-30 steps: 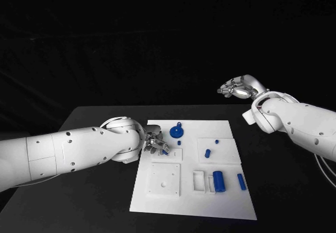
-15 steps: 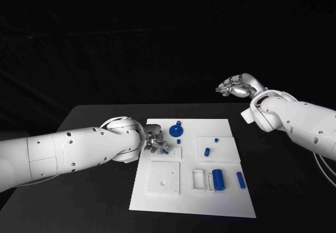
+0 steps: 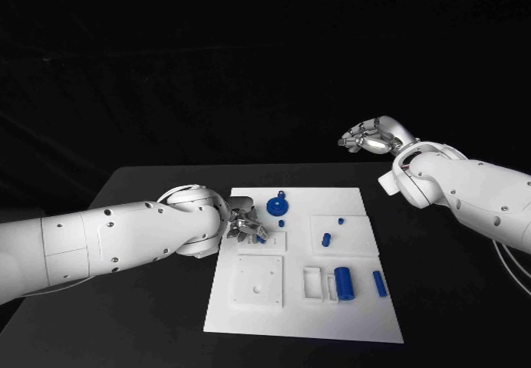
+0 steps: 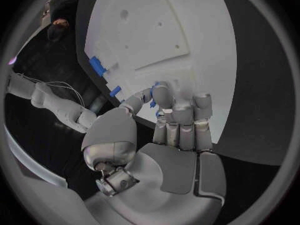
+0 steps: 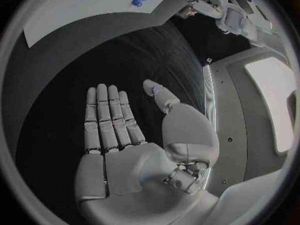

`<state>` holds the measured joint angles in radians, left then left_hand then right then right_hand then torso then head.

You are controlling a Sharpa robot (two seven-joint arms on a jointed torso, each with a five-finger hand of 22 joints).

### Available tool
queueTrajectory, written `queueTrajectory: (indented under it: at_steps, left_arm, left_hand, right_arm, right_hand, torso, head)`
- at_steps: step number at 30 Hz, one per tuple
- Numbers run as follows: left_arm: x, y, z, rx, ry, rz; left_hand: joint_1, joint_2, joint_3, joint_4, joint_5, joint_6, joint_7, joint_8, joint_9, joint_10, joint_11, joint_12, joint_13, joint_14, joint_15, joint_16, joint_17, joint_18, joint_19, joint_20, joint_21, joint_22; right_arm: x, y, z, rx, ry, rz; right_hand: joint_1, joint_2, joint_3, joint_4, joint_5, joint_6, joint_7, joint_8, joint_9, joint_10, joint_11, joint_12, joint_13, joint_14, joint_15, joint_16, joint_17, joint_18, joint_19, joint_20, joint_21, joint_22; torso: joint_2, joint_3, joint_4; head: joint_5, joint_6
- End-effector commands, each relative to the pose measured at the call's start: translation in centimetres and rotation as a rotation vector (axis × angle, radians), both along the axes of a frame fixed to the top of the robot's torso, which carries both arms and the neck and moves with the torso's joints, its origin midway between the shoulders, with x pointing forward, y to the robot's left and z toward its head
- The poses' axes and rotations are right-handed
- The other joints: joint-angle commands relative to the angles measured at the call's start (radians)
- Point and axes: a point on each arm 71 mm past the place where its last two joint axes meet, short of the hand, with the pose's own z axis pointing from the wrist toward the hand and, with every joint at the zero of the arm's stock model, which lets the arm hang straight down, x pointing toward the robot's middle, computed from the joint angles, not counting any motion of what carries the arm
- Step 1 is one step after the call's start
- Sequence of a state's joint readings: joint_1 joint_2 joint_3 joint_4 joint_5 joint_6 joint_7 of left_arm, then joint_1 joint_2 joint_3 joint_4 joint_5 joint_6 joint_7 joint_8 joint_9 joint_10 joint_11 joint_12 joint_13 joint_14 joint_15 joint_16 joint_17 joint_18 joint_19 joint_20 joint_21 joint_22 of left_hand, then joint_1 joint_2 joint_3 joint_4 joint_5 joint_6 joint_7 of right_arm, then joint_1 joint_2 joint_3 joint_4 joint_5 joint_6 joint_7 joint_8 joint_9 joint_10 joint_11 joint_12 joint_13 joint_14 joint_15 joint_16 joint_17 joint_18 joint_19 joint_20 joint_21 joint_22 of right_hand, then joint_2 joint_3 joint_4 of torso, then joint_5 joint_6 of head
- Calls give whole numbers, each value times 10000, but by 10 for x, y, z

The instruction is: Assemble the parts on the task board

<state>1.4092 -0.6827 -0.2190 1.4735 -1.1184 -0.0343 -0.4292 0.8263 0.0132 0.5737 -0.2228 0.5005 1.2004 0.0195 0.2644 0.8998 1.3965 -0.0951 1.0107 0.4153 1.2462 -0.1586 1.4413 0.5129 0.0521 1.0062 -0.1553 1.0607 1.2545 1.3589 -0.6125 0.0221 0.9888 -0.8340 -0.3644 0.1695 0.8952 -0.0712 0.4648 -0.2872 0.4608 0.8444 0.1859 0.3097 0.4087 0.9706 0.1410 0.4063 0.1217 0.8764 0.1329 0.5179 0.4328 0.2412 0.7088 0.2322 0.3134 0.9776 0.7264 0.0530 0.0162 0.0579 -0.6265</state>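
One task board (image 3: 360, 310) carries seven blue parts (image 3: 344, 284) (one partly hidden), with two hands (image 3: 245, 228) visible.

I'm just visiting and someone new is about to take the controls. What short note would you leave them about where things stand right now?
Left hand: low over the task board, fingers pinching a small blue part at its near-left corner.
Right hand: open, flat, raised above the table's far right, holding nothing.
Loose on the board: blue wheel, large cylinder, long peg, short peg.
Done: cannot tell that anything is seated.
Left: nearly all the assembly.
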Motion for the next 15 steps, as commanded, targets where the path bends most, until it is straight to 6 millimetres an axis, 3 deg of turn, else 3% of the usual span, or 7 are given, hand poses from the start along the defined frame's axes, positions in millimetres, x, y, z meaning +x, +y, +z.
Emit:
queueTrajectory:
  at_steps: [1, 5, 15]
  left_arm:
    - [-1, -2, -2, -76, 185, -76]
    - [-1, -3, -1, -183, 113, -42]
    - [0, -4, -1, -279, 50, -8]
  left_hand:
    - [2, 141, 589, -538, 415, 347, -266, 38, 13, 102, -224, 68, 11, 324, -590, 55, 1, 89, 61, -1197, 4, -9]
    - [-32, 143, 596, -545, 349, 341, -266, 32, 21, 95, -225, 79, 18, 320, -594, 58, 0, 93, 63, -1198, 5, -7]
    - [-84, 159, 640, -521, 132, 318, -261, 6, 43, 71, -220, 83, 21, 308, -593, 52, -15, 103, 69, -1199, 4, -4]
  right_arm:
    - [0, 1, 0, 4, 116, 124]
    - [0, 2, 0, 5, 119, 142]
    - [0, 2, 0, 5, 117, 151]
  right_hand:
    - [31, 18, -27, 45, 45, -43, 39, -20, -13, 73, 24, -42, -21, 49, 40, -19, -18, 206, -9, 30, -12, 2]
    - [-52, 39, -18, 140, 296, -42, 42, -23, -39, 114, 24, -88, -96, 51, 40, -13, -56, 206, -13, 36, -8, 2]
    - [-43, 37, -9, 135, 333, -41, 41, -22, -44, 121, 22, -98, -113, 49, 40, -12, -64, 206, -17, 33, -7, 4]
  torso:
    - [1, -2, 4]
    - [0, -6, 10]
    - [1, -11, 5]
  head:
    - [13, -24]
    - [12, -15]
    - [12, -13]
